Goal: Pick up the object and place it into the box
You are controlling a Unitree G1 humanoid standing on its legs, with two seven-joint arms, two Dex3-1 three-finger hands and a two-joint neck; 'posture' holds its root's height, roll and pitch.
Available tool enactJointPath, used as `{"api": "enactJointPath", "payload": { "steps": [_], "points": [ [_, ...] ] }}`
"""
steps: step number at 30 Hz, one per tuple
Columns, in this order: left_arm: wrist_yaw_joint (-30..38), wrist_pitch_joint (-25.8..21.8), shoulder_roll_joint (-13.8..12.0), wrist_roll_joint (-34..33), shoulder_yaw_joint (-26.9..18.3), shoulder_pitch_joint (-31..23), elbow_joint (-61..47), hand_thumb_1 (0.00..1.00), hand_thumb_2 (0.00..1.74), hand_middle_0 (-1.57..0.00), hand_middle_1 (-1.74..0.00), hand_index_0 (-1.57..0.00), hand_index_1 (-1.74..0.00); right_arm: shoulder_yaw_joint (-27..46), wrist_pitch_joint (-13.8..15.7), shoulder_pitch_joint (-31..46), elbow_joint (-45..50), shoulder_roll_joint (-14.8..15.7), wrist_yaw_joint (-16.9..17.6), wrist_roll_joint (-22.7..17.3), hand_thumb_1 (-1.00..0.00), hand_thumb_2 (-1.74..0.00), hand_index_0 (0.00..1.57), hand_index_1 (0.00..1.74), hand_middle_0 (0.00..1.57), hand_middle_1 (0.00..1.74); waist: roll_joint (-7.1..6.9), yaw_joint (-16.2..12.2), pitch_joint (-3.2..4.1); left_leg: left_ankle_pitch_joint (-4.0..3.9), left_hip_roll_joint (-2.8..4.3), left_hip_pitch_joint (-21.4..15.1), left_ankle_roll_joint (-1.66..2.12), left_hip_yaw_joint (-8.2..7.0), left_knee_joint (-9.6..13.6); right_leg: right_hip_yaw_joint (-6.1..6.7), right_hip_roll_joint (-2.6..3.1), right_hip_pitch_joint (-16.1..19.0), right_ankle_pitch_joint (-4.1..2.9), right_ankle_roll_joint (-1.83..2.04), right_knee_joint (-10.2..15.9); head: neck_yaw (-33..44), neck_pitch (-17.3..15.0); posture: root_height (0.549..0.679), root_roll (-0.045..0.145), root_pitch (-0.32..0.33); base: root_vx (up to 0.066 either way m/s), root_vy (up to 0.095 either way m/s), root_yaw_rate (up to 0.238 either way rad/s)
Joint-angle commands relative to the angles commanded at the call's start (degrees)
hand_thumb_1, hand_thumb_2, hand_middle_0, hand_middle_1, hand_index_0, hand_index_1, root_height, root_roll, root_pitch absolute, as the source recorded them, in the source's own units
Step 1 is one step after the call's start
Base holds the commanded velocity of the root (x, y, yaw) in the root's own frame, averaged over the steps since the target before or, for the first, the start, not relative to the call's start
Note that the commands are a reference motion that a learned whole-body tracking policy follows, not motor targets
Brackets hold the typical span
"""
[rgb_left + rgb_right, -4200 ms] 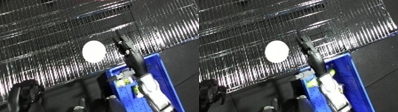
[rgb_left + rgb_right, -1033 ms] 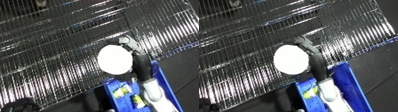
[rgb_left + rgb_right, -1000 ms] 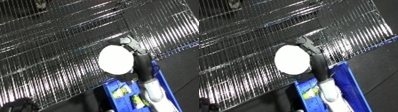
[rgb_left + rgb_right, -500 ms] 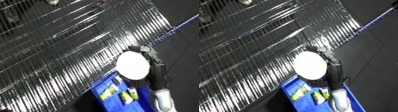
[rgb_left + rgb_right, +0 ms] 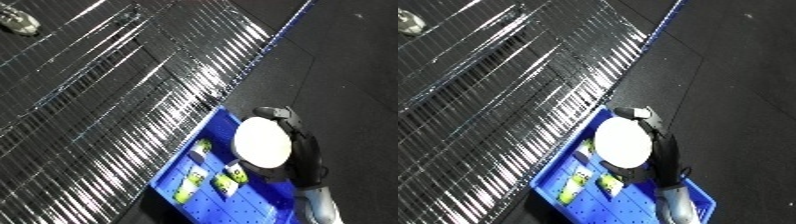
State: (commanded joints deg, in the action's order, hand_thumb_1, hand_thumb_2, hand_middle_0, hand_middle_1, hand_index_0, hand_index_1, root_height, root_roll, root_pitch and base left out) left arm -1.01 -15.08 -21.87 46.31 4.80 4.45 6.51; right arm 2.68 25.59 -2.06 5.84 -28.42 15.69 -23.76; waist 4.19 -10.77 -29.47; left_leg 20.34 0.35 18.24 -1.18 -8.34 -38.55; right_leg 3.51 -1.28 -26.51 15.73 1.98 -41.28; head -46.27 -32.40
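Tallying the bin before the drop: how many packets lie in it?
3 show in the bin: one near its top wall, two lower down. The white disc in the right hand may hide more.

object: white round disc, flat pale face toward the camera, plain | state: held up off any surface, over the bin's far end near its right rim | bin: blue box, open top, perforated floor, several small yellow-green packets lying along its left side
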Motion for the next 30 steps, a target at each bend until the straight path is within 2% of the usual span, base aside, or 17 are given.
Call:
{"api": "enactJointPath", "payload": {
  "steps": [5, 10, 20, 26, 30],
  "points": [
    [-0.1, -1.5, 0.7, 0.6, 1.0, 0.5, 0.5, 1.00, 1.74, -1.57, -1.74, -1.57, -1.74, 0.7, 1.0, -0.2, -0.9, -0.6, -1.4, -1.8, 0.00, 0.00, 0.00, 0.00, 0.00, 0.00, 0.37, -0.8, -0.07, 0.37, -0.22, -0.2, -0.04, -0.40, -0.7, 0.54, 0.15, -0.1, 0.25, -0.16, -0.3, -1.5, -1.2, 0.645, 0.091, 0.034, -0.011, 0.038, -0.054],
    [0.4, -2.0, 1.0, 0.2, 1.5, 1.0, 0.3, 1.00, 1.74, -1.57, -1.74, -1.57, -1.74, 0.9, 1.0, 0.1, -1.8, -0.3, -1.6, -2.3, 0.00, 0.00, 0.00, 0.00, 0.00, 0.00, 0.75, -1.1, 0.01, 0.58, -0.49, -0.4, -0.08, -0.57, -0.7, 0.88, 0.27, -0.1, 0.29, -0.18, -0.3, -2.0, -2.5, 0.645, 0.093, 0.034, -0.002, 0.018, -0.015],
    [0.0, -1.9, 1.2, 0.8, 2.0, 1.0, 1.2, 1.00, 1.74, -1.57, -1.74, -1.57, -1.74, 1.2, 1.1, 0.6, -5.1, -0.1, -1.5, -1.6, 0.00, 0.00, 0.00, 0.00, 0.00, 0.00, 1.00, -1.0, 0.36, 0.29, -0.87, -0.9, -0.04, -0.26, -0.2, 0.89, 0.11, 0.4, 0.01, -0.21, 0.4, 0.0, -3.2, 0.646, 0.095, 0.031, 0.001, 0.001, 0.022],
    [0.0, -1.3, 0.9, 0.5, 2.5, 1.3, 1.0, 1.00, 1.74, -1.57, -1.74, -1.57, -1.74, 0.7, -0.4, 0.3, -4.3, -0.2, -1.3, -0.6, 0.00, 0.00, 0.00, 0.00, 0.00, 0.00, 0.76, -0.5, 0.24, 0.04, -0.92, -0.8, 0.00, 0.21, -0.3, 0.63, 0.15, 0.5, 0.06, -0.33, 0.3, 3.8, -3.7, 0.646, 0.095, 0.029, -0.001, -0.018, 0.053],
    [0.3, -0.8, 0.7, 0.2, 3.1, 2.0, 1.0, 1.00, 1.74, -1.57, -1.74, -1.57, -1.74, -1.1, -2.5, -0.8, -2.7, -0.5, -3.3, -0.3, 0.00, 0.00, 0.00, 0.00, 0.00, 0.00, 0.09, 0.7, 0.11, -0.27, -1.06, -0.5, 0.07, 1.11, -0.2, 0.13, 0.08, 0.8, 0.08, -0.42, 0.2, 8.0, -4.4, 0.646, 0.094, 0.026, -0.006, -0.049, 0.096]
  ]
}}
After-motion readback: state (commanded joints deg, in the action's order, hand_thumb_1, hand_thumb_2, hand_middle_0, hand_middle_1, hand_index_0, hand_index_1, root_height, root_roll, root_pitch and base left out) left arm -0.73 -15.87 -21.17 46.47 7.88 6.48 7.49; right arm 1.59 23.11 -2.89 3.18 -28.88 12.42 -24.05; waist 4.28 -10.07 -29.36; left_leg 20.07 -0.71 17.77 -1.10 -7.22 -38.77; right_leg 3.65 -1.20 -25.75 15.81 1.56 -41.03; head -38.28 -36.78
